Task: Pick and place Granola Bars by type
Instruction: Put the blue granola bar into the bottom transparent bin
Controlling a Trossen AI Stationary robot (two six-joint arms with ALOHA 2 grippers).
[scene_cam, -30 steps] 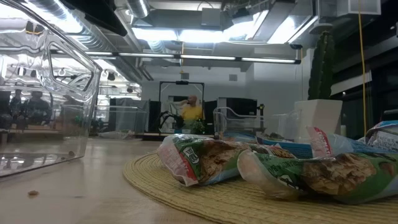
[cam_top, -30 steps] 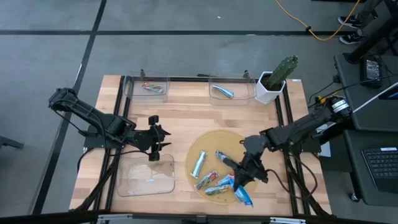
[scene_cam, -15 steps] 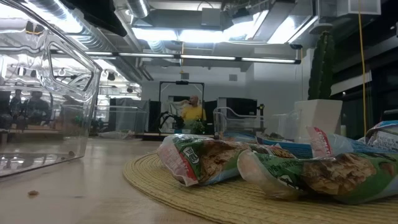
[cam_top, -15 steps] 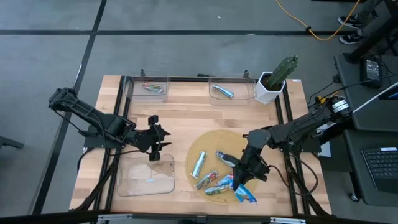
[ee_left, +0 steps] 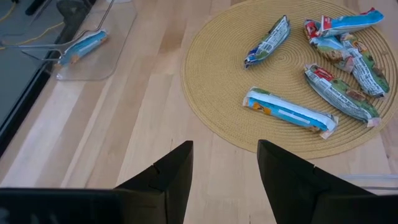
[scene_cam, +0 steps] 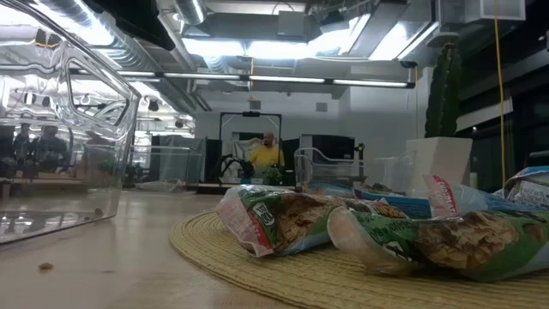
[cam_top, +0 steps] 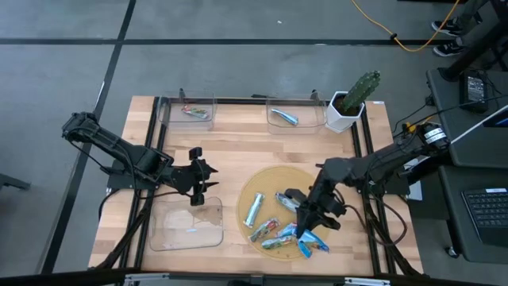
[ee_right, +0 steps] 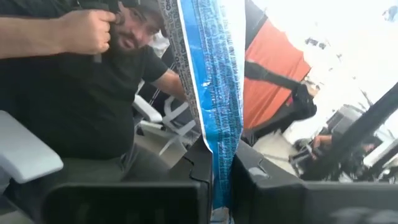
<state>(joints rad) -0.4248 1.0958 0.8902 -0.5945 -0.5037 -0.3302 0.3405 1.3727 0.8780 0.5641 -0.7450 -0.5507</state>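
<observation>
Lifting clear of the round woven mat point(cam_top: 274, 187) over the last second, the right gripper point(cam_top: 308, 226) now pinches 1 blue granola bar point(ee_right: 214, 93), a slim, shiny wrapper standing between its fingers, ready for sorting, while the left gripper point(cam_top: 198, 181) waits spread.

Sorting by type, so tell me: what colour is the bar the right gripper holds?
Bright blue bar, pinched in the right gripper; right wrist view shows it best.
</observation>
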